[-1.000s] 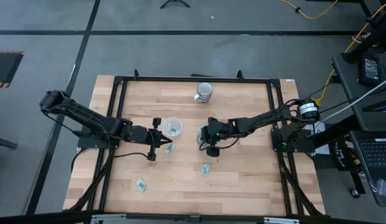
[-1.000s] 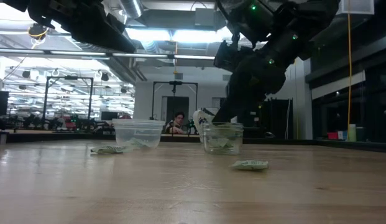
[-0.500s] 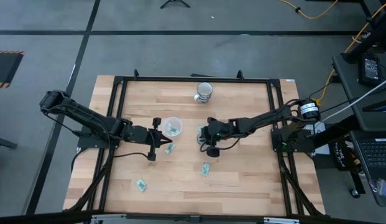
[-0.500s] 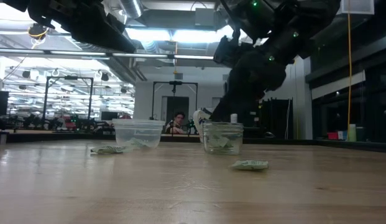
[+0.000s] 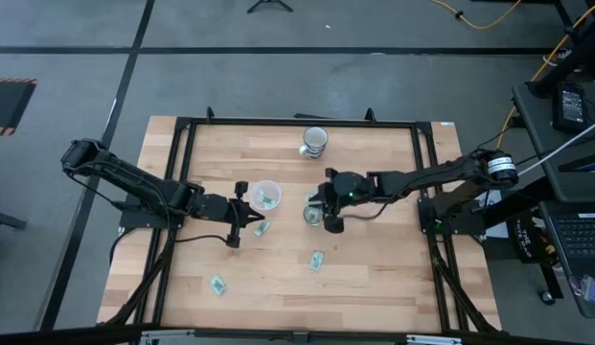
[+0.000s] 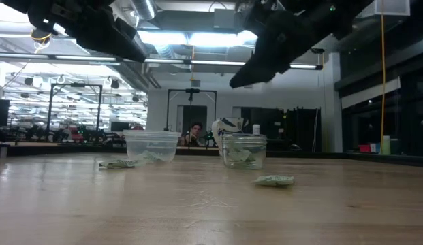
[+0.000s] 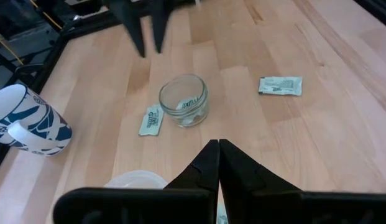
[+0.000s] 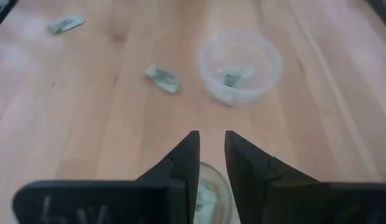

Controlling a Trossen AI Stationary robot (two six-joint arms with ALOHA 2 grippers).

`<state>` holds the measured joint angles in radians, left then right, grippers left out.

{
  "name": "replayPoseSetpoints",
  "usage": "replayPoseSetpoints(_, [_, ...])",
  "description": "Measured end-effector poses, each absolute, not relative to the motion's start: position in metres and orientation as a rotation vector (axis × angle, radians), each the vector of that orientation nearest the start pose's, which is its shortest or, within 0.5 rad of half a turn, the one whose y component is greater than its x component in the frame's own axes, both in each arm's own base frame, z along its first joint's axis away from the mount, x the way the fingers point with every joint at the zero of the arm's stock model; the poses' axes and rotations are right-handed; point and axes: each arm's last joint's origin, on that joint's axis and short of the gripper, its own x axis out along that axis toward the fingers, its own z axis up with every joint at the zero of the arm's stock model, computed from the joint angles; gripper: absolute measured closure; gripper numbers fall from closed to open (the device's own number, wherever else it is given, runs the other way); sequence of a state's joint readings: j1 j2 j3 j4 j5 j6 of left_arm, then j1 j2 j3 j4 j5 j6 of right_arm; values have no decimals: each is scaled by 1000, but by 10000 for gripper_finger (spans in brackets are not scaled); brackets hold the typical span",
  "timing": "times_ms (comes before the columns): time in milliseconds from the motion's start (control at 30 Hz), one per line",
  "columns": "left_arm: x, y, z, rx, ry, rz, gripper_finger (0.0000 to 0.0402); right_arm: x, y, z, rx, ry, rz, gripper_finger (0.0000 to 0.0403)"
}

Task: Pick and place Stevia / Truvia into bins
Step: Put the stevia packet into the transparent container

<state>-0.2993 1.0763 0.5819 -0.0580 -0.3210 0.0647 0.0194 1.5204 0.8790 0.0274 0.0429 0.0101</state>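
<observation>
Wooden table (image 5: 374,278) w/ black frame, grey floor around; in low view a lab room behind w/ ceiling lights.

Right gripper (image 5: 329,203) raised above the narrow clear cup (image 5: 312,213), near table centre. Fingers (image 8: 188,155) narrow, only a small gap, nothing between them. Cup directly below the fingertips in right wrist view, one packet inside (image 6: 242,156).

Left gripper (image 5: 238,212) beside the wide whitish cup (image 5: 266,195), fingers (image 7: 208,165) pressed together, empty. Packet inside this cup too (image 8: 232,78).

Loose Stevia packets on the wood: one (image 5: 263,229) just beside left gripper tip, near the wide cup; one (image 5: 317,261) towards the front from the narrow cup, well apart from both grippers; one (image 5: 217,285) near front-left; one (image 7: 151,120) just beside the narrow cup.

Patterned mug (image 5: 314,141) at the far edge.
</observation>
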Motion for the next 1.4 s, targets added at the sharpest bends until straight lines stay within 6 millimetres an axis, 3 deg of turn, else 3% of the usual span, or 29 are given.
replayPoseSetpoints(233, [212,-56,221,236,539,3,396,318,-19,211,56,762,-103,323])
replayPoseSetpoints(600, [210,-55,218,247,581,3,396,323,-57,226,138,830,-87,323])
replayPoseSetpoints(800, [210,-55,218,246,576,3,396,332,-62,228,78,899,-61,320])
replayPoseSetpoints(1100, [213,-55,222,339,533,17,396,352,-71,223,26,1029,-25,257])
replayPoseSetpoints(1400, [213,-53,223,352,531,69,396,352,-83,210,30,1086,-34,226])
